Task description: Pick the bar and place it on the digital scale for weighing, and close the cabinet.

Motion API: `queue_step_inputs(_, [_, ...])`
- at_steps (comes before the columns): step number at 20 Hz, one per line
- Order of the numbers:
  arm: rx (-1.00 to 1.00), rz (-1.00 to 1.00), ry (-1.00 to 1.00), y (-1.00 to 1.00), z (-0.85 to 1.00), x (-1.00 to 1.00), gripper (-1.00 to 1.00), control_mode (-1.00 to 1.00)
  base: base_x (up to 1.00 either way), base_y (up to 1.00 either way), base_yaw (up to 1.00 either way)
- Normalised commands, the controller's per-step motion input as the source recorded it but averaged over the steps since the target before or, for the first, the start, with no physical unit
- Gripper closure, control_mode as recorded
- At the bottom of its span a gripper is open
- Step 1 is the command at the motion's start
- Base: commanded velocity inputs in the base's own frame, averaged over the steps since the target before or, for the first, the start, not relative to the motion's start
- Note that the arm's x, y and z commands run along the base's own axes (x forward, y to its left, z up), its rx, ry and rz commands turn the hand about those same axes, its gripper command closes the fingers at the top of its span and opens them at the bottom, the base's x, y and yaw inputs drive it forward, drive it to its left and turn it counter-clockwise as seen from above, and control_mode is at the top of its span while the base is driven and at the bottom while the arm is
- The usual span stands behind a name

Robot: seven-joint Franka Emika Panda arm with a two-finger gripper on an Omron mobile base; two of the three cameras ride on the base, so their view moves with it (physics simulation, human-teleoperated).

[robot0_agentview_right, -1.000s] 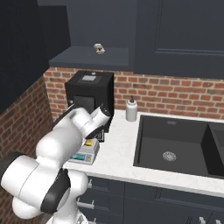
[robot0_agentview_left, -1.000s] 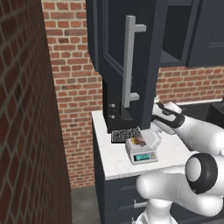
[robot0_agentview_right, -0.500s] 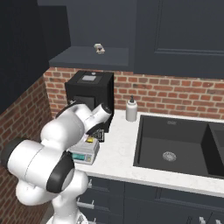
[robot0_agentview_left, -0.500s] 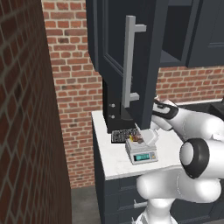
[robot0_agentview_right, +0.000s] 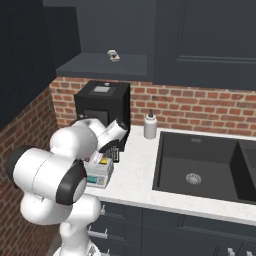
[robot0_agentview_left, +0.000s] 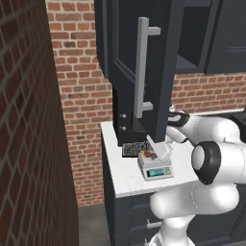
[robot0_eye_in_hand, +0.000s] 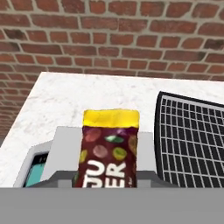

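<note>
The bar (robot0_eye_in_hand: 109,148), reddish-brown with a yellow end, lies lengthwise over the platform of the light-grey digital scale (robot0_eye_in_hand: 64,139); whether it touches the platform I cannot tell. My gripper (robot0_agentview_left: 155,152) hangs low over the scale (robot0_agentview_left: 154,170) near the counter's front, shut on the bar (robot0_agentview_right: 103,161). Its fingertips show on either side of the bar in the hand view. The cabinet door (robot0_agentview_left: 126,57) stands open above the counter, its long grey handle (robot0_agentview_left: 141,67) facing me. In the right base view the open cabinet shelf (robot0_agentview_right: 102,66) shows.
A dark ribbed tray (robot0_eye_in_hand: 192,140) lies just right of the scale in the hand view. Behind it stands a black boxy appliance (robot0_agentview_right: 102,105). A soap bottle (robot0_agentview_right: 149,125) and a dark sink (robot0_agentview_right: 200,160) are to the right. A small item (robot0_agentview_right: 114,55) sits on the cabinet shelf. A brick wall (robot0_agentview_left: 29,120) closes the left.
The arm's elbow and upper links have swung up and away from the cameras. The hand stays over the scale with the bar in it.
</note>
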Motion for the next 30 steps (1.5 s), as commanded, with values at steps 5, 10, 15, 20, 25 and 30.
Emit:
queue_step_inputs(5, [0.00, 0.01, 0.00, 0.03, -0.25, 0.02, 1.00, -1.00, 0.00, 0.00, 0.00])
queue_step_inputs(10, [-0.01, 0.01, 0.00, 0.08, -0.12, 0.00, -1.00, -1.00, 0.00, 0.00, 0.00])
queue_step_inputs(15, [0.00, 0.00, -0.01, 0.00, 0.00, -0.04, -1.00, -1.00, 0.00, 0.00, 0.00])
queue_step_inputs(20, [0.00, 0.00, -0.04, 0.00, 0.00, -0.14, -1.00, -1.00, 0.00, 0.00, 0.00])
queue_step_inputs(25, [-0.03, 0.00, -0.09, 0.00, 0.30, -0.27, -1.00, -1.00, 0.00, 0.00, 0.00])
queue_step_inputs(30, [0.00, 0.00, -0.12, 0.00, 0.34, -0.17, -1.00, -1.00, 0.00, 0.00, 0.00])
